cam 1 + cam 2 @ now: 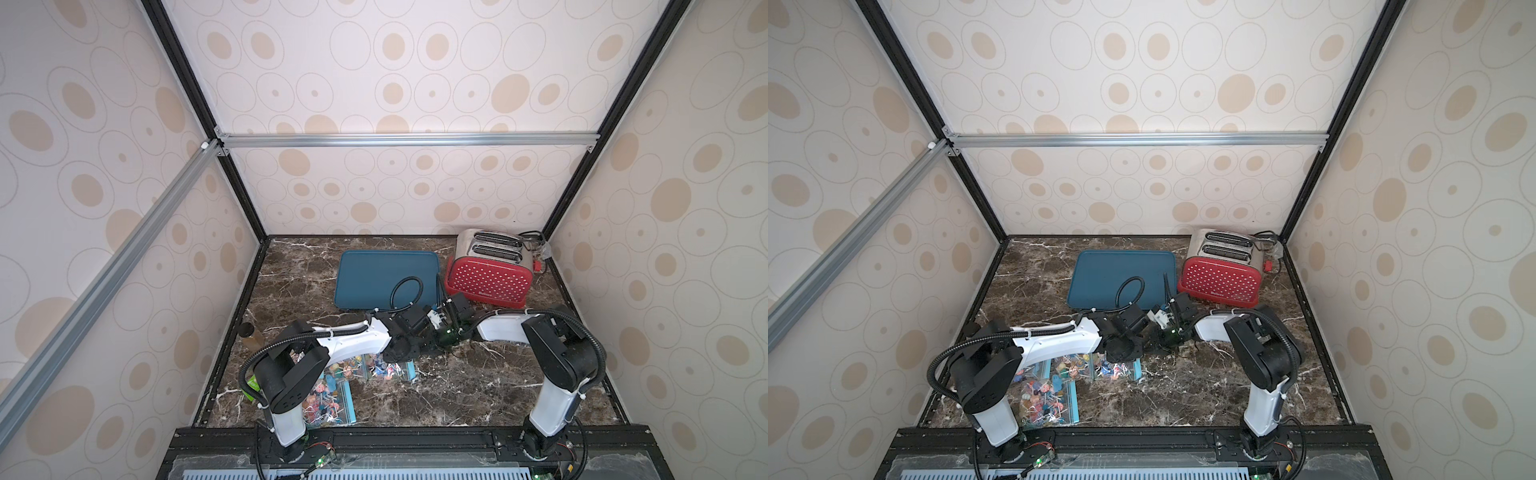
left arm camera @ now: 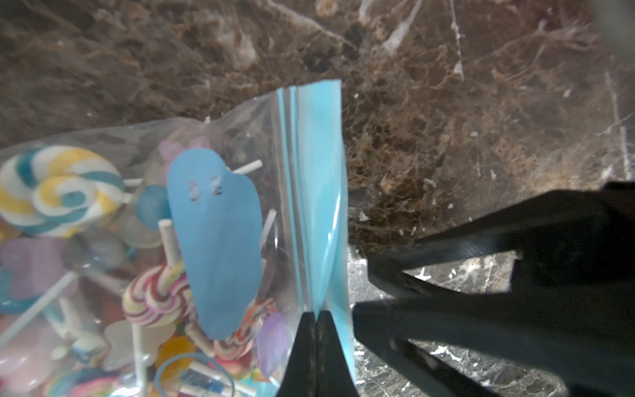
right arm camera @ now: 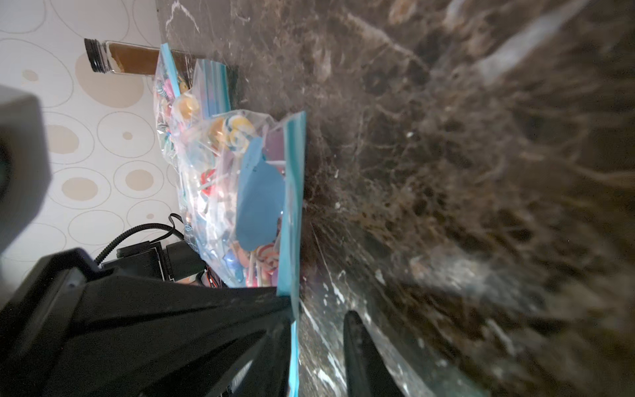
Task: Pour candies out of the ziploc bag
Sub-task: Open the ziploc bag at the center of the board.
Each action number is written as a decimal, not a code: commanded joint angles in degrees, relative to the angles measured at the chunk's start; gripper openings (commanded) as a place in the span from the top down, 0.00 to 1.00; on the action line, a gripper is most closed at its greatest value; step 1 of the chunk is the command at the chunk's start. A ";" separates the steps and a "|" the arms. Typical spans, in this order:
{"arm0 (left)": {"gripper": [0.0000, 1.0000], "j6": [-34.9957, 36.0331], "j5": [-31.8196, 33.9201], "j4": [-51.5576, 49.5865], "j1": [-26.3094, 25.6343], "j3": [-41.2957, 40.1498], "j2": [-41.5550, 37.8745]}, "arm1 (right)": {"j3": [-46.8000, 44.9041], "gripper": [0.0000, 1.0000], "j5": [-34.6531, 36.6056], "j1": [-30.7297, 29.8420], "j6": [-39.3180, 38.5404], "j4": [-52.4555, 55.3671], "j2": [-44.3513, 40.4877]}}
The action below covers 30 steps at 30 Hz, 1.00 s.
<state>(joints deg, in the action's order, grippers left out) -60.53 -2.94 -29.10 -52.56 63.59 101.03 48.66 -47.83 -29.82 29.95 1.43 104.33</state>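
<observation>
The ziploc bag (image 2: pixel 261 137) with candies (image 2: pixel 58 192) is laid on the marble table (image 2: pixel 446 103), front-left of the middle. Its blue zip strip (image 2: pixel 319 172) is turned rightward and runs front to back. The strip is pinched by the closed left gripper (image 2: pixel 314 330). The right gripper (image 3: pixel 323 312) is seen with its fingers apart and the strip between them.

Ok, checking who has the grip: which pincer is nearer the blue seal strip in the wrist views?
Left. The left pincer is shut on the blue seal strip; the right pincer sits open just beside the strip's edge, not clamping it.
</observation>
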 commanded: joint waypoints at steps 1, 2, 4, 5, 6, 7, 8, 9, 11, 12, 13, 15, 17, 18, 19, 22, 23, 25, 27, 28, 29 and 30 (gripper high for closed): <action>1.00 0.54 0.65 0.23 -0.24 0.43 -1.28 | 1.29 0.72 -0.51 -0.49 0.44 -1.25 1.37; 1.00 0.57 0.65 0.19 -0.27 0.47 -1.28 | 1.34 0.72 -0.51 -0.57 0.44 -1.34 1.56; 1.00 0.52 0.74 0.19 -0.23 0.44 -1.28 | 1.40 0.73 -0.51 -0.74 0.45 -1.34 1.83; 1.00 0.51 0.74 0.19 -0.26 0.44 -1.28 | 1.41 0.73 -0.51 -0.78 0.37 -1.29 1.94; 1.00 0.52 0.74 0.14 -0.25 0.48 -1.22 | 1.37 0.73 -0.55 -0.94 0.45 -1.38 1.95; 1.00 0.59 0.74 0.14 -0.21 0.47 -1.26 | 1.49 0.73 -0.52 -0.98 0.45 -1.37 1.93; 1.00 0.59 0.74 0.10 -0.23 0.48 -1.23 | 1.45 0.74 -0.42 -1.05 0.42 -1.43 1.93; 1.00 0.59 0.74 0.18 -0.25 0.48 -1.28 | 1.60 0.74 -0.39 -1.08 0.42 -1.39 1.99; 1.00 0.59 0.74 0.27 -0.24 0.39 -1.28 | 1.86 0.74 -0.17 -1.26 0.54 -1.28 2.23; 1.00 0.59 0.74 0.27 -0.19 0.39 -1.37 | 2.02 0.75 -0.07 -1.29 0.57 -1.26 2.48; 1.00 0.65 0.74 0.27 -0.27 0.39 -1.46 | 2.28 0.75 -0.07 -1.30 0.56 -1.28 2.78; 1.00 0.68 0.74 0.36 -0.23 0.33 -1.56 | 2.61 0.76 -0.07 -1.41 0.78 -1.43 3.28; 1.00 0.59 0.65 0.45 -0.25 0.23 -1.62 | 2.83 0.76 -0.07 -1.60 0.85 -1.44 3.59; 1.00 0.59 0.63 0.54 -0.26 0.13 -1.67 | 2.90 0.77 -0.07 -1.65 0.91 -1.52 3.73; 1.00 0.58 0.64 0.60 -0.24 0.04 -1.81 | 3.08 0.77 0.02 -1.73 1.01 -1.46 3.81; 1.00 0.40 0.65 0.97 -0.26 -0.35 -1.98 | 3.59 0.78 0.11 -1.97 0.85 -1.28 4.28; 1.00 0.39 0.65 1.06 -0.27 -0.39 -2.06 | 3.64 0.79 0.11 -1.99 0.78 -1.26 4.43; 1.00 0.42 0.65 1.15 -0.19 -0.39 -2.16 | 3.72 0.80 0.02 -2.09 0.79 -1.29 4.73; 1.00 0.38 0.65 1.24 -0.25 -0.49 -2.27 | 3.79 0.81 -0.22 -2.17 0.90 -1.59 4.85; 1.00 0.42 0.79 1.18 -0.26 -0.48 -2.29 | 3.84 0.82 -0.41 -2.32 0.90 -1.82 4.91; 1.00 0.42 0.90 1.22 -0.24 -0.54 -2.30 | 3.88 0.84 -0.59 -2.43 0.95 -1.99 4.85; 1.00 0.38 0.98 1.24 -0.25 -0.57 -2.27 | 3.84 0.86 -0.75 -2.50 0.97 -2.11 4.83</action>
<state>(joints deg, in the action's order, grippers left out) -60.51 -2.90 -28.49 -52.56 63.22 100.82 51.55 -47.90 -31.57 30.89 -0.12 108.22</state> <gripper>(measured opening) 0.048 0.155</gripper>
